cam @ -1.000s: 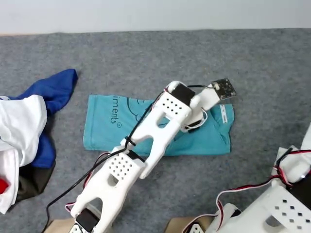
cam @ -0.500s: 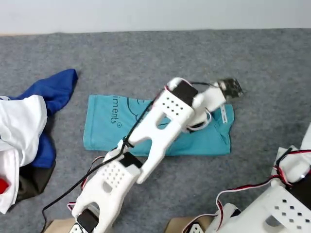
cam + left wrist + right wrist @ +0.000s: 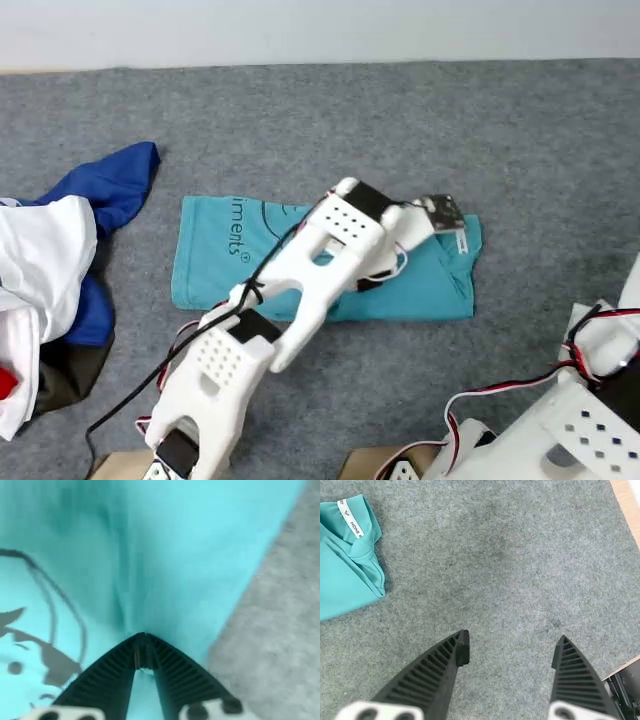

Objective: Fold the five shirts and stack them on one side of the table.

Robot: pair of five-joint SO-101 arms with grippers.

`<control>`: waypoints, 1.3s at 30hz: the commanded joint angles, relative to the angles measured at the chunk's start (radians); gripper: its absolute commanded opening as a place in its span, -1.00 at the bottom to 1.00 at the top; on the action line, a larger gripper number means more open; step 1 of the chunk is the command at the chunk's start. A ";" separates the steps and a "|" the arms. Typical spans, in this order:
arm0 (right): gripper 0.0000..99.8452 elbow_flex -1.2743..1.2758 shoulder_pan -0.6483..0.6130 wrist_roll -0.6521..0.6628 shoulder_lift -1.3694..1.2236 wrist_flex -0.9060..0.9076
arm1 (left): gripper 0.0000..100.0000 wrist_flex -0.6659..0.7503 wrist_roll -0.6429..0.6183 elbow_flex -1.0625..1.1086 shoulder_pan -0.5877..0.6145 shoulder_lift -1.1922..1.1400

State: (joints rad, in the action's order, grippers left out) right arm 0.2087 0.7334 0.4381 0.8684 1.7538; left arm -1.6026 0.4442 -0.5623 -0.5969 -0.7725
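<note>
Grey-carpeted tabletop (image 3: 520,140) below a pale wall (image 3: 300,30). Folded teal shirt (image 3: 220,265) at centre, heap of shirts (image 3: 50,270) at the left edge. Left end effector (image 3: 142,642) clenched on teal fabric. Right end effector (image 3: 512,650) released over bare carpet, collar label (image 3: 350,517) at upper left.

Print on the teal shirt (image 3: 430,288)
Dark lettering (image 3: 232,235) is running along its left part; a white neck label (image 3: 351,519) with small dark letters is showing at its right end.
</note>
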 commanded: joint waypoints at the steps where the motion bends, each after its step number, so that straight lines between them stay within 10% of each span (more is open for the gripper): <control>1: -0.45 -0.005 0.007 -0.006 0.013 0.035 | -0.99 0.032 0.015 -0.013 0.025 -0.037; 21: -0.45 -0.009 0.007 -0.006 0.013 0.038 | -0.98 -0.155 -0.135 -0.447 0.074 0.077; 39: -0.45 -0.003 0.007 -0.006 0.013 0.039 | -0.48 -0.149 -0.152 0.134 0.761 0.413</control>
State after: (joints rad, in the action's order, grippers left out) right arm 0.2087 0.7334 0.4381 0.8684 1.7538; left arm -1.7254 0.2539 -0.4365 0.1013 -0.4074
